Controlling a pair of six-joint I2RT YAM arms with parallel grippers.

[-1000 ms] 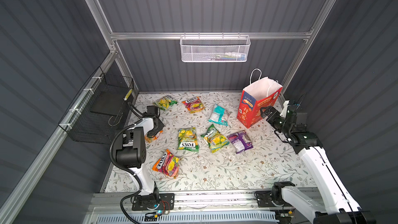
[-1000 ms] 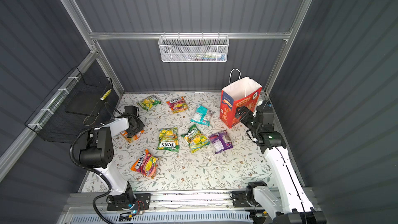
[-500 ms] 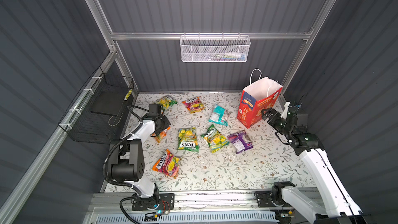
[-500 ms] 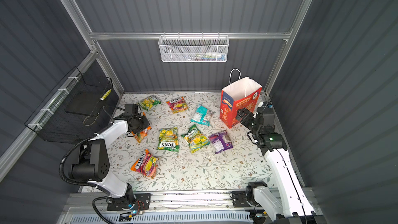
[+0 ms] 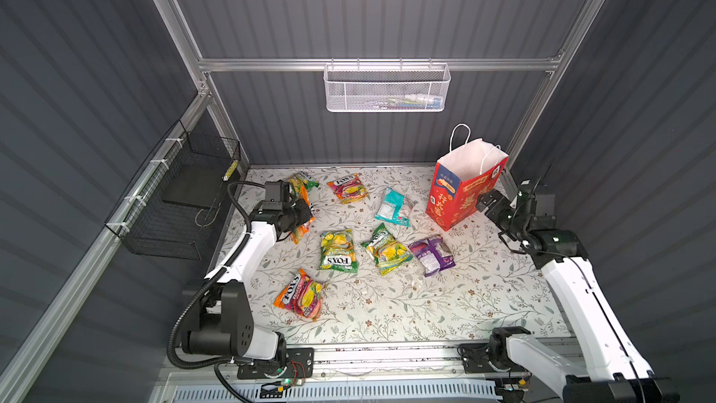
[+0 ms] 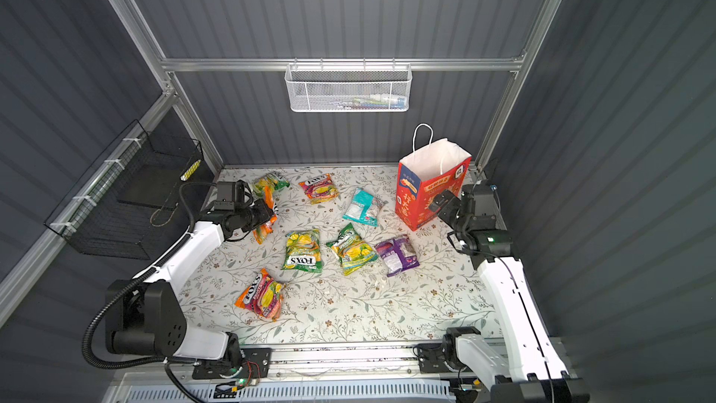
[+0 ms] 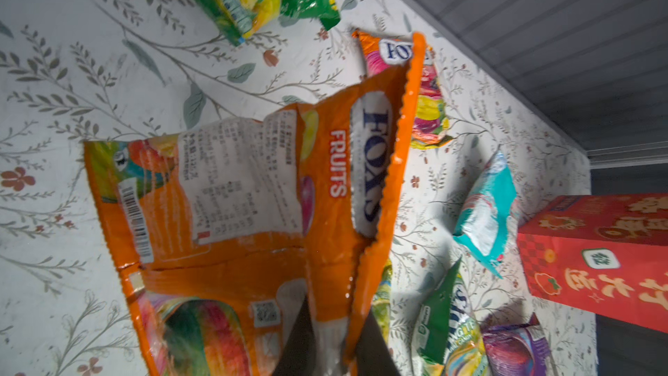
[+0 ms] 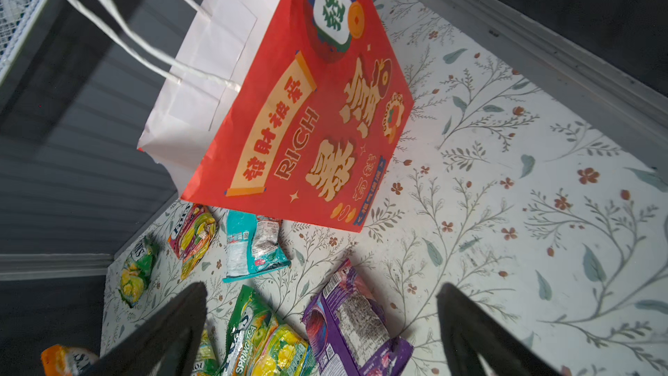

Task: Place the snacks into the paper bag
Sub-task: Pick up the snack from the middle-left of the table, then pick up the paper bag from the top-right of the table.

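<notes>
Pinched by one edge (slippery plastic) in the left gripper [image 7: 327, 320], the orange packet [image 7: 253, 193] may drop short of the paper bag [image 5: 457, 203]; right gripper [image 8: 321, 289] spread.

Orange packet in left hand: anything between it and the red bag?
Nothing upright between the orange packet in the left hand and the paper bag. Only the teal and pink Fox's packets lie flat between them; a raised carry should clear it. The open right hand is beside the bag.
</notes>
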